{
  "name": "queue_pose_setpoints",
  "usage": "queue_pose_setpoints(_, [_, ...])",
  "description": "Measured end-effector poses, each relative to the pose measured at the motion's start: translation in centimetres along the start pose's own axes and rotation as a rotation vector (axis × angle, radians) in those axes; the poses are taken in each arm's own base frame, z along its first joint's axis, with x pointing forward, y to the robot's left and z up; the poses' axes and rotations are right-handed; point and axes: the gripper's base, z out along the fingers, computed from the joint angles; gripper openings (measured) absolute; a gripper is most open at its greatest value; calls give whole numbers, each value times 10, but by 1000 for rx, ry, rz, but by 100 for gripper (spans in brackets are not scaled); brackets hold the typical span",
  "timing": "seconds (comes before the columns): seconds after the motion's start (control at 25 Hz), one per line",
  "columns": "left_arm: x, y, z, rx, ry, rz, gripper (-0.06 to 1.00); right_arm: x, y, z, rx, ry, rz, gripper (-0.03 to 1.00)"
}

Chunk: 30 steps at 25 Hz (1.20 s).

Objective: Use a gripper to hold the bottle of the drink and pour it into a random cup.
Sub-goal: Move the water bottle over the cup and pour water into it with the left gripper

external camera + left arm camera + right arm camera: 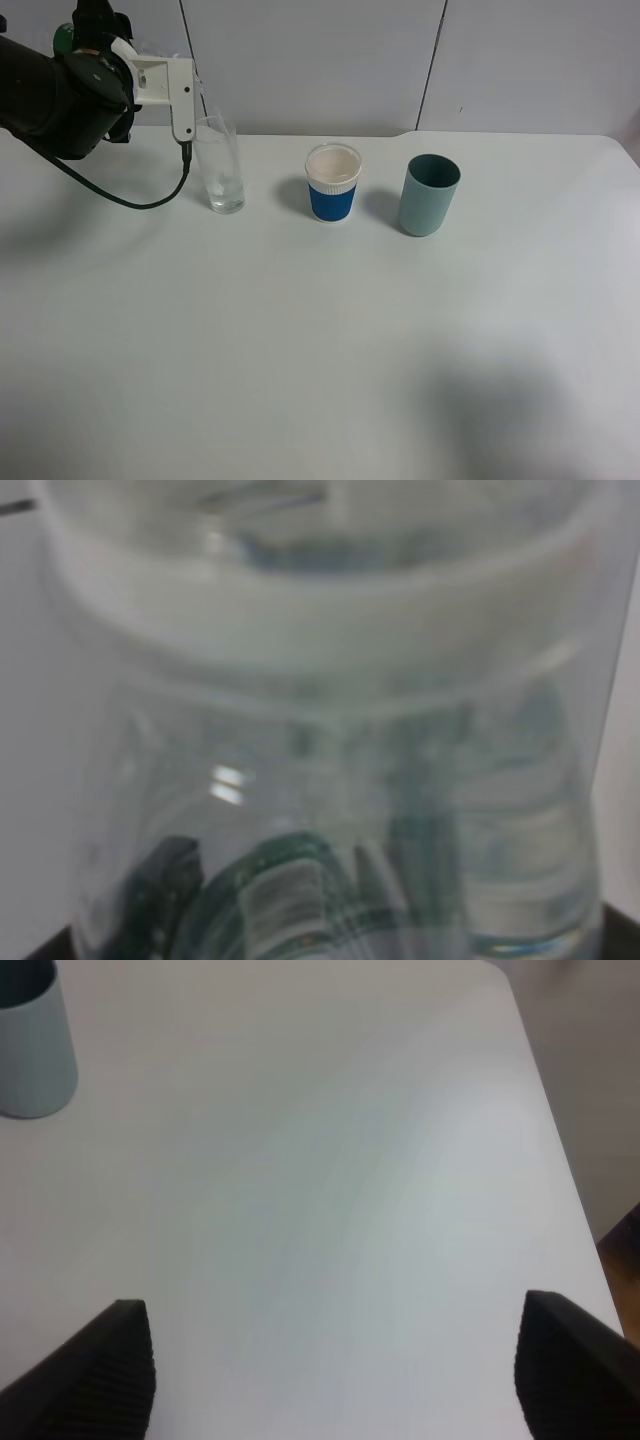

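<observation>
I am pouring: the left gripper is clamping its fingers on the bottle, which is tipping neck-first beyond the fingertips towards the tall glass just below them. A little liquid seems to be sitting in the glass. Next I am judging a steadier tilt, with the mouth over the rim. The blue-and-white cup and teal cup are standing further out from the fingers, not obstructing. The right gripper is hanging with fingers apart, empty.
</observation>
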Motion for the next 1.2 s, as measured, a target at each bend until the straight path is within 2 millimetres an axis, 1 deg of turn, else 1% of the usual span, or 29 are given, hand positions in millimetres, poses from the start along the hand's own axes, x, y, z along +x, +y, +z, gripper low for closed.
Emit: queue_pose_setpoints(1.2, [2,2,0,-20,24,14,54,0,0,0,0,0,0,74])
